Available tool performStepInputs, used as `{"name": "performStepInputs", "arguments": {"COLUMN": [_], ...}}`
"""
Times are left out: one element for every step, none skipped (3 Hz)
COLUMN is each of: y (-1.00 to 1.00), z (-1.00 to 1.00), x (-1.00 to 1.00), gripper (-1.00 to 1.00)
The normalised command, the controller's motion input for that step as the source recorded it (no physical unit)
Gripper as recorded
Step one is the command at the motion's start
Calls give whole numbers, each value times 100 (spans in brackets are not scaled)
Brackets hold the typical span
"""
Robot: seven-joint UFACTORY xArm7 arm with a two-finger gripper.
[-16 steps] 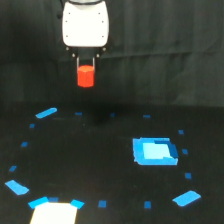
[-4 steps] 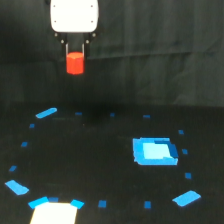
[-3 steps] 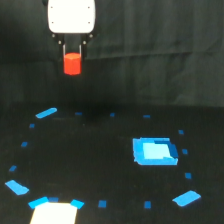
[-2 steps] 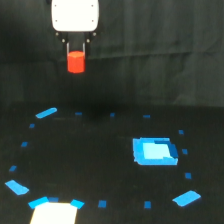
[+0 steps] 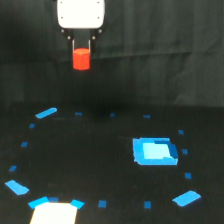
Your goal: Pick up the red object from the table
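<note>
The red object (image 5: 81,59), a small red-orange stubby block, hangs high in the air near the top of the exterior view, well above the table (image 5: 100,165). My gripper (image 5: 81,50) is shut on it, with the dark fingers reaching down from the white body and clasping its upper part. The block's lower half shows below the fingertips. The black table lies far beneath, dotted with small blue marks.
A bright blue square patch (image 5: 154,151) lies at the exterior view's right. Blue tape pieces sit at the left (image 5: 46,113), lower left (image 5: 17,187) and lower right (image 5: 186,198). A pale white-yellow patch (image 5: 54,212) lies at the bottom edge. A dark curtain hangs behind.
Since the oldest frame the gripper has carried the red object a little higher and toward the exterior view's left. Over the last second it has drifted slightly right, still holding it.
</note>
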Motion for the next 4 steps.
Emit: {"name": "performStepInputs", "arguments": {"y": [10, -16, -24, -38], "z": [1, -20, 26, -25], "x": [-11, 4, -48, -3], "gripper": [-100, -100, -100, -95]}}
